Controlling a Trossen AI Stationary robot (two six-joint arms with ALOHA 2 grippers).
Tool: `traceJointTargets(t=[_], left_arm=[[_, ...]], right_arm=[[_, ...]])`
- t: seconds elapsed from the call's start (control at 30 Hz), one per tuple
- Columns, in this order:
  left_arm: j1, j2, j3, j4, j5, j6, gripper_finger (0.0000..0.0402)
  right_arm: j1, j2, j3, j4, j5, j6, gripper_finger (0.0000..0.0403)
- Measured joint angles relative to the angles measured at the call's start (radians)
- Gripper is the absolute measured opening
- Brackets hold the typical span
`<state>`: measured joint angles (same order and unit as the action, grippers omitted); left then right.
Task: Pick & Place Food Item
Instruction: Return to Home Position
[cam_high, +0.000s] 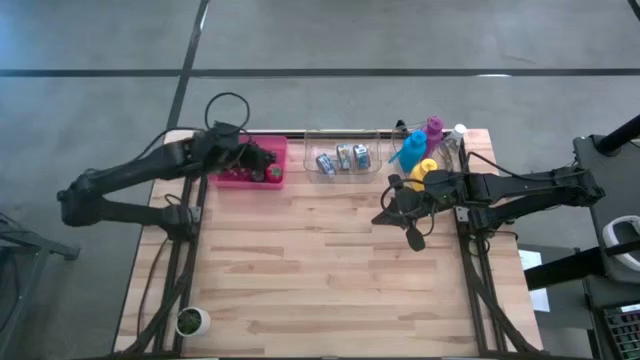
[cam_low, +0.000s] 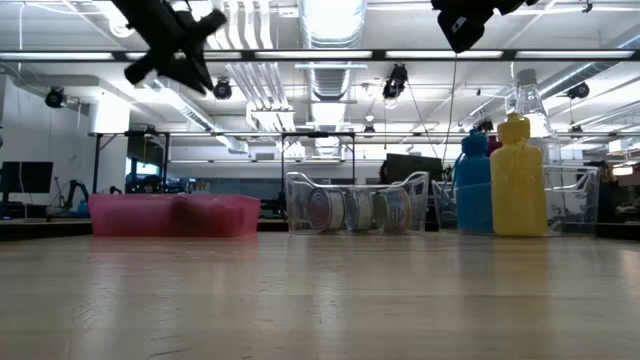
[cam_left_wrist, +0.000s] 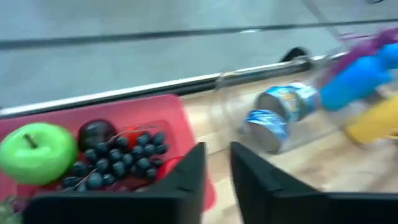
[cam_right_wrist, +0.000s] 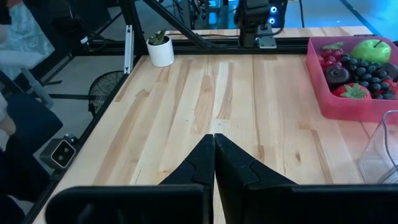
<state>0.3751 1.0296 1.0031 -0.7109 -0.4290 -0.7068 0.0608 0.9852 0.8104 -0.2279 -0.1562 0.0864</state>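
Desk (cam_high: 330, 260): pale wood planks, carrying everything listed below.
Left arm: reaches in from the left side. Its end effector (cam_left_wrist: 217, 150) hangs above the red bin, its fingers a narrow gap apart with nothing between them.
Right arm: waits over the desk's right half, near the bottles. Its end effector (cam_right_wrist: 214, 140) is pressed closed on nothing.
Red bin (cam_right_wrist: 348, 109): translucent tray at the back left of the desk, and all the fruit lies inside it. It is probably light, stiff plastic that would slide if nudged.
Clear bin (cam_low: 295, 205): just beside the red bin, holding three cans (cam_high: 343, 157).
Bottles: a blue one (cam_low: 473, 190) and a yellow one (cam_low: 518, 180) stand upright at the back right, with others behind them.
Potted plant (cam_high: 190, 321): front left corner, well apart from the rest.
Green apple (cam_left_wrist: 36, 152): at one end of the red bin. It looks smooth, round and firm, so likely slippery. Take it across its widest part.
Black grapes (cam_left_wrist: 118, 162): a loose bunch touching the plum. It seems lumpy and yielding, so close on the middle of the cluster rather than a single berry.
Black plum (cam_left_wrist: 96, 134): between the apple and the grapes. It is glossy, small and liable to roll, so grip it centred.
Strawberries (cam_right_wrist: 354, 91): against the bin wall. They are probably the lightest and softest pieces, so pinch them gently at the broad shoulders.
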Motion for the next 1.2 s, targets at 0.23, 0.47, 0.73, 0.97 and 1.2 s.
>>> traceJointTargets(t=[0.23,0.47,0.73,0.97,1.2], left_arm=[[-0.201,-0.127,-0.009,0.0,-0.035,0.067,0.0007],[-0.387,-0.203,-0.01,0.003,-0.035,0.251,0.0003],[-0.518,-0.304,-0.057,0.074,-0.036,0.355,0.0002],[-0.574,-0.477,-0.267,0.251,-0.025,0.36,0.0002],[-0.576,-0.648,-0.445,0.358,-0.006,0.36,0.0002]], right_arm=[[0.0,0.0,0.0,0.0,0.0,0.0,0.0008],[0.0,0.0,0.0,0.0,0.0,0.0,0.0008],[0.0,0.0,0.0,0.0,0.0,0.0,0.0008],[0.0,0.0,0.0,0.0,0.0,-0.001,0.0008],[0.0,0.0,0.0,0.002,0.001,0.051,0.0008]])
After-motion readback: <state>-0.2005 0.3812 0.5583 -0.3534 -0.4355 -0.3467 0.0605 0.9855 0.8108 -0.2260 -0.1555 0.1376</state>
